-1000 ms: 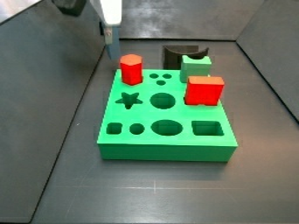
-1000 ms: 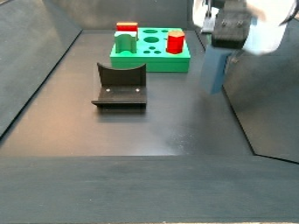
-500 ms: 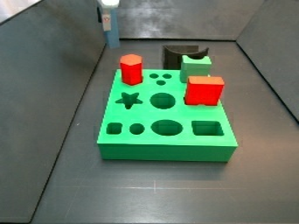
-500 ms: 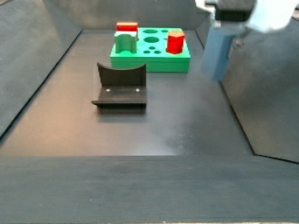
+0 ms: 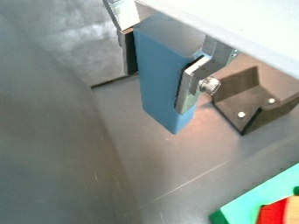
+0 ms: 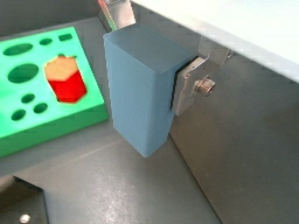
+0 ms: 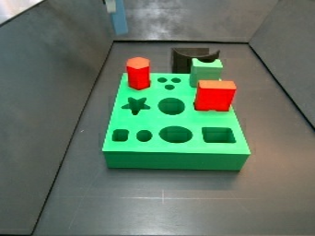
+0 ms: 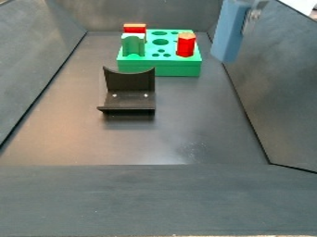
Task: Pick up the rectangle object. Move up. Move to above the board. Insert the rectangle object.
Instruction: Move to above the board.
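We see the board (image 7: 172, 124) flat on the dark floor, bright green, with star, round and square cut-outs. Grey walls (image 8: 285, 83) box in the workspace.

The fixture (image 8: 126, 91) (image 7: 193, 57) stands on the floor between the board and the near edge in a side view; in another it sits just behind the board.

The gripper (image 6: 146, 83) is high up, at the frame's top edge in a side view (image 8: 238, 7), fingers pointing down. It's clamped on the rectangle object (image 6: 138, 92), a silver finger (image 6: 187, 80) flat against one face.

The rectangle object (image 8: 231, 32) hangs clear of the floor, long axis vertical, well apart from the board. Only its lower end shows in a side view (image 7: 114, 7).

On the board: a red hexagonal prism (image 7: 138, 73) upright, a red cube (image 7: 215, 94), and a small green block (image 7: 205, 66) behind it.
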